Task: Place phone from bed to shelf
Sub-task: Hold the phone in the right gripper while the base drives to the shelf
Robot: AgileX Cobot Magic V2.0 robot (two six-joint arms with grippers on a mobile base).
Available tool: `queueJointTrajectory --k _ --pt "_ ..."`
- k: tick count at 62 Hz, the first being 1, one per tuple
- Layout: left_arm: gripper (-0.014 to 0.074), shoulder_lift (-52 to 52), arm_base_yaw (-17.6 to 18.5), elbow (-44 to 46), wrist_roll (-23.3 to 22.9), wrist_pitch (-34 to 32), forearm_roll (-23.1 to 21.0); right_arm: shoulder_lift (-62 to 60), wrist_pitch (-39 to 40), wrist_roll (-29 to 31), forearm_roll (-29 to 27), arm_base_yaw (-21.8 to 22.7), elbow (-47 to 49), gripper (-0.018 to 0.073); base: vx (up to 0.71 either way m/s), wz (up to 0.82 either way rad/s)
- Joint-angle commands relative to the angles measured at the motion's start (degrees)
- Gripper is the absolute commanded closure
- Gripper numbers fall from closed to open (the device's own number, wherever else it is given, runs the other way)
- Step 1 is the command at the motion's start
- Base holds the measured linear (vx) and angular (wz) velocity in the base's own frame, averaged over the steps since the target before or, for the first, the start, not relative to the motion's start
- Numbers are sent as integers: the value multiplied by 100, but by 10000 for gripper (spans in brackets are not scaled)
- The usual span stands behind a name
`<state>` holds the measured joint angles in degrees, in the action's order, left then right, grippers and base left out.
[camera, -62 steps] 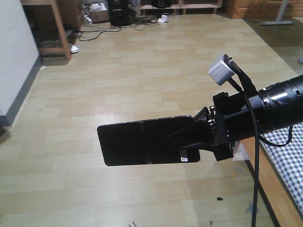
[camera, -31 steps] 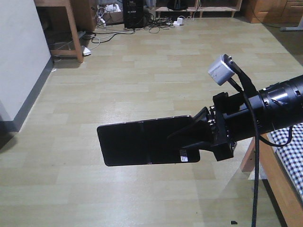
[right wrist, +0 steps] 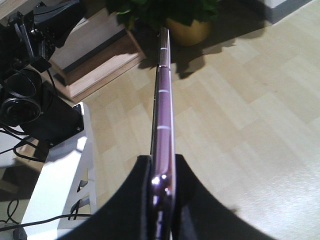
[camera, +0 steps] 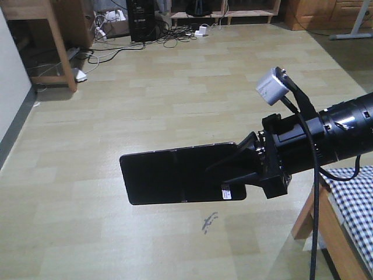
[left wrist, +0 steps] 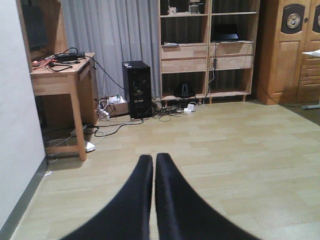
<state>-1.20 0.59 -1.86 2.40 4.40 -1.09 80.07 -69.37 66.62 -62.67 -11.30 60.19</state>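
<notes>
Phone (camera: 175,175) is up in the air over the wood-look floor (camera: 145,87), clear of the bed (camera: 352,204), which only shows as a gingham corner with its wooden frame at lower right. It lies roughly level, long axis left to right, glossy black face toward the front camera, faint crease mid-body. The white sticker (camera: 232,195) sits at the clamped end.

Right claw (camera: 226,175) is clamped on the phone's right end, with most of the slab sticking out free to the left. In the right wrist view the phone (right wrist: 162,100) is edge-on, pinkish edge showing, pinched between the two black fingers (right wrist: 140,192). A potted plant (right wrist: 187,22) stands on the floor beyond it.

Left claw (left wrist: 153,161) has its fingers together with nothing between them, pointing out across open floor.

Shelf (left wrist: 185,51) stands at the far wall in the left wrist view: pale boards, open compartments, well apart from both arms. A black PC tower (left wrist: 136,89) stands to its left with cables on the floor around it, and a wooden wardrobe (left wrist: 287,50) to its right.

A small dark mark (camera: 208,221) is on the floor below the phone.
</notes>
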Motion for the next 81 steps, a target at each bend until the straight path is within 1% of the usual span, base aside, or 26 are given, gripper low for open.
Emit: queueJointTrajectory --k 1,61,81 --pt "596 -25 12 144 -17 -440 -52 -194 -456 42 -508 -10 150 561 41 -11" --pt "596 -25 12 144 -17 -440 -52 -194 -456 36 -508 -10 150 561 45 -3" --pt "596 -25 12 144 -17 -440 -52 -194 -456 43 -508 -10 150 561 45 -13"
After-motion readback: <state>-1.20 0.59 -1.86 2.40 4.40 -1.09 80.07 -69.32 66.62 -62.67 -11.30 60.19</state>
